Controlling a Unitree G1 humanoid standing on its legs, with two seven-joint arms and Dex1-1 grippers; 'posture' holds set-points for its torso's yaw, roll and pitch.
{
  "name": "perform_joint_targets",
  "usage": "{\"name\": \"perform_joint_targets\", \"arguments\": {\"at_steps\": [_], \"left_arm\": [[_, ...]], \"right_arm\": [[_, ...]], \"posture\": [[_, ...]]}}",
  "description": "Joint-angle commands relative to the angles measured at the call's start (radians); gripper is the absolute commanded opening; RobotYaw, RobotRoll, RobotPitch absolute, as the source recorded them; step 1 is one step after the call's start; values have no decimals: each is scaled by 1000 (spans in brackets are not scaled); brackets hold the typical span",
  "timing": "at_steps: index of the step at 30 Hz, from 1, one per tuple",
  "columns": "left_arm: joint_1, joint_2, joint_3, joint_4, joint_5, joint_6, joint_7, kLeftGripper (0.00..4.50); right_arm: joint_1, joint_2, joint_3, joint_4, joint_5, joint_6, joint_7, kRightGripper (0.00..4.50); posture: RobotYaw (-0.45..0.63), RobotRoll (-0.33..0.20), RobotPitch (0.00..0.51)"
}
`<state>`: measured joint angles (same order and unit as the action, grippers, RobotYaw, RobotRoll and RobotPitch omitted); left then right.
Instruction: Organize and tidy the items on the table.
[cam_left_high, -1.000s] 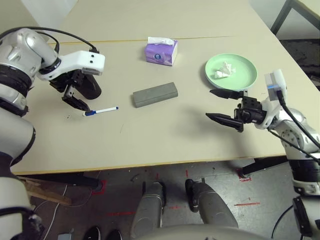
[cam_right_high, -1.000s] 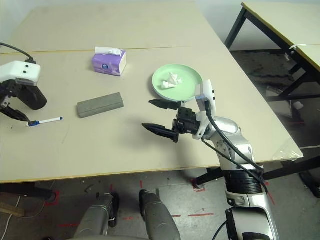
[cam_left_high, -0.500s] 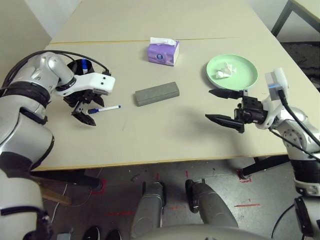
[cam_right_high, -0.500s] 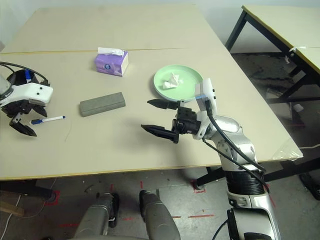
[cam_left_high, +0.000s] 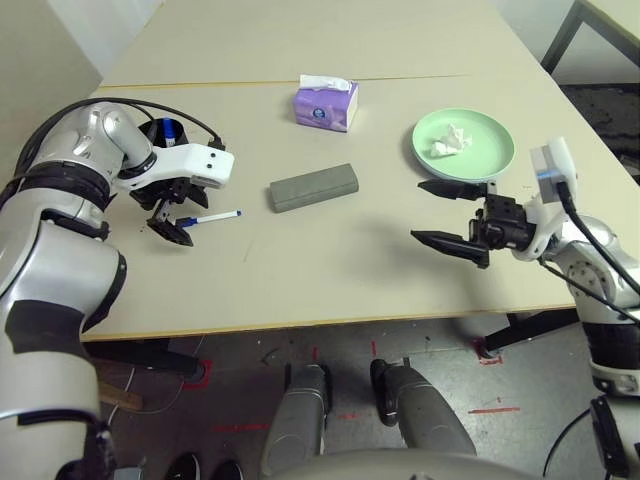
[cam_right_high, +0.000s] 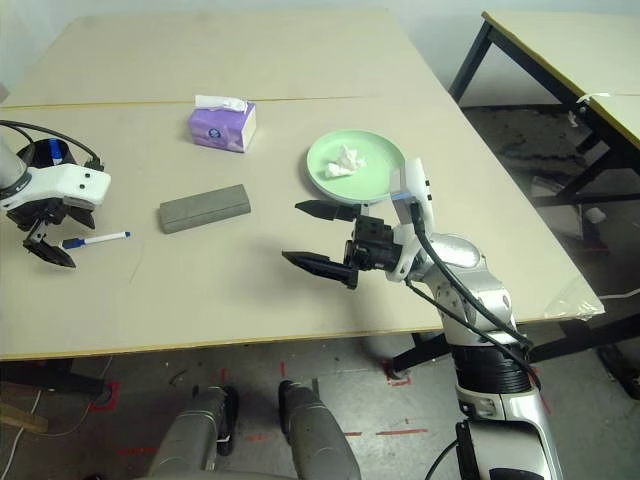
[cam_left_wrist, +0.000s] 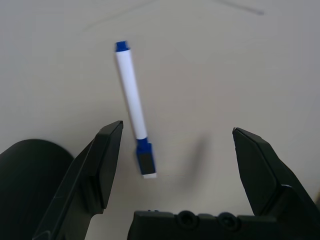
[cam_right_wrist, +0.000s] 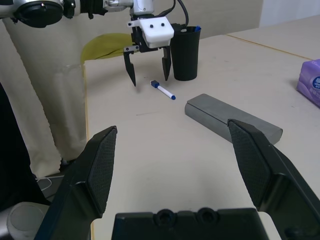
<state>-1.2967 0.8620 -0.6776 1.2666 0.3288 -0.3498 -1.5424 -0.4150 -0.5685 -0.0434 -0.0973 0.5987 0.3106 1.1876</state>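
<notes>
A white marker (cam_left_high: 214, 216) with a blue cap lies on the table (cam_left_high: 330, 270) at the left. My left gripper (cam_left_high: 180, 217) stands open just above it, one finger on each side of the capped end; the left wrist view shows the marker (cam_left_wrist: 131, 100) between the fingers (cam_left_wrist: 107, 160). Right behind it stands the black cup (cam_left_high: 163, 133) with a blue-capped marker inside. The grey glasses case (cam_left_high: 312, 188) lies mid-table. On the green plate (cam_left_high: 490, 150) rests the crumpled tissue (cam_left_high: 450, 140). My right gripper (cam_left_high: 417, 209) hovers open and empty in front of the plate.
A purple tissue box (cam_left_high: 324, 103) stands at the back centre, just in front of the yellowish seam (cam_left_high: 250, 82). Bare tabletop stretches between the case and the front edge. Another table's black legs (cam_right_high: 470, 60) show off to the right.
The left arm has swung and its gripper has turned and come down around the marker's capped end, uncovering the black cup. The right arm has stayed still. The view has shifted slightly.
</notes>
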Motion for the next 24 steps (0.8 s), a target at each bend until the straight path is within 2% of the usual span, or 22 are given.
{"name": "perform_joint_targets", "arguments": {"at_steps": [1, 24], "left_arm": [[19, -9, 33, 24, 50, 15, 36, 4453], [80, -48, 136, 36, 147, 2, 138, 4453]], "right_arm": [[13, -12, -10, -22, 11, 9, 0, 4500], [-12, -17, -13, -27, 17, 27, -1, 4500]], "posture": [[-145, 0, 170], [-147, 0, 168]]}}
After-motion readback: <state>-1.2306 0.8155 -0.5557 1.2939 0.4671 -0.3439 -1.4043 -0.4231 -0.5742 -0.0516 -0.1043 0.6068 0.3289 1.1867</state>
